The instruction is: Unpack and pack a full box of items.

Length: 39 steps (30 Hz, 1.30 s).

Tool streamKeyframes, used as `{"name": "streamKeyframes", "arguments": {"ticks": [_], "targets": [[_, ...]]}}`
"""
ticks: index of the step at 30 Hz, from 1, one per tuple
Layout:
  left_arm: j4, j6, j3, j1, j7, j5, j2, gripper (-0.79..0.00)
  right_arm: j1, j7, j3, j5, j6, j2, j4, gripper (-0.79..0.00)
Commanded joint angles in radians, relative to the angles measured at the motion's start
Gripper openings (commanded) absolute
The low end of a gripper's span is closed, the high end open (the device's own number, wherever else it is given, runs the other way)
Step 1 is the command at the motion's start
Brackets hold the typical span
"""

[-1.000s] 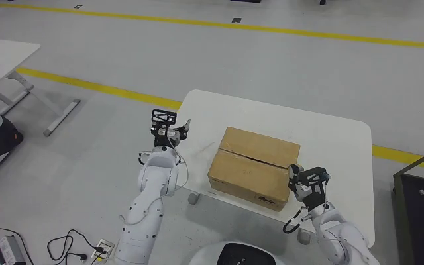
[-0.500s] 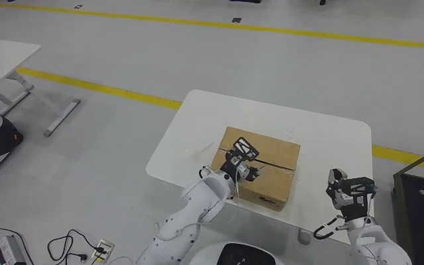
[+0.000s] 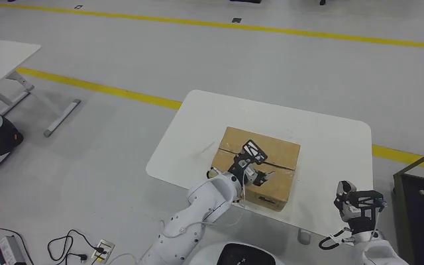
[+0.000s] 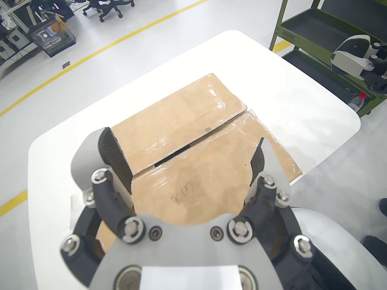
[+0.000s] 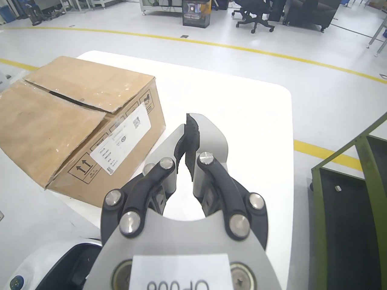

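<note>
Going left to right. The left side of the table [image 3: 192, 136] is bare white top, so there's lots of room between its left edge and the box [image 3: 265, 141].

The left gripper [image 4: 183, 140] hangs right over the box with its fingers spread wide and nothing between them. It's above the near flap [image 4: 211, 167], with the tips about level with the seam [image 4: 219, 126].

The box sits roughly mid-table, close to the near edge, and both top flaps are down. Its long axis runs left-right along that near edge, a bit skewed, and the seam follows the same line. The seam gapes slightly, showing a dark slit with old tape shining on both sides. For me that's what matters for unpacking: the slit lies just ahead of and below the fingertips, at a slant to the line between them. I'd guess the wrist needs a turn before a finger can get under a flap edge. The left arm is clearly the nearer one for that job.

Further right, past the box's labelled end [image 5: 121, 143], there's a wide strip of open table out to the right edge. The right gripper [image 5: 188, 135] is over the near right corner, well apart from the box, with its fingers pressed together on nothing. Beyond that edge stands a green cart [image 5: 341, 179], so I'd keep swings on that side short.
</note>
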Motion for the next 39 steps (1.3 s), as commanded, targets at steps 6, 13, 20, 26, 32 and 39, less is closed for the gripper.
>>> {"name": "streamKeyframes", "arguments": {"ticks": [6,13,20,26,32,39], "targets": [[0.116,-0.153,0.079,-0.151,-0.05,0.397,0.01,0.0,-0.032,-0.003,0.01,0.003,0.024,0.001,-0.014,-0.785],[0.24,-0.288,0.149,-0.265,-0.046,0.571,0.014,0.0,-0.052,-0.005,0.018,0.027,0.046,0.001,-0.033,-0.785],[0.336,-0.246,0.175,-0.295,0.0,0.669,0.015,0.0,-0.06,0.001,0.026,0.036,0.061,0.001,-0.044,-0.785],[0.396,-0.206,0.193,-0.319,0.047,0.733,0.014,0.0,-0.064,0.006,0.028,0.038,0.071,0.001,-0.047,-0.785],[0.43,-0.171,0.209,-0.337,0.07,0.803,0.013,-0.065,-0.062,0.008,0.025,0.037,0.075,0.001,-0.05,-0.785],[0.44,-0.134,0.203,-0.339,0.107,0.814,0.012,-0.785,-0.06,0.011,0.018,0.033,0.08,0.001,-0.047,-0.785]]}}
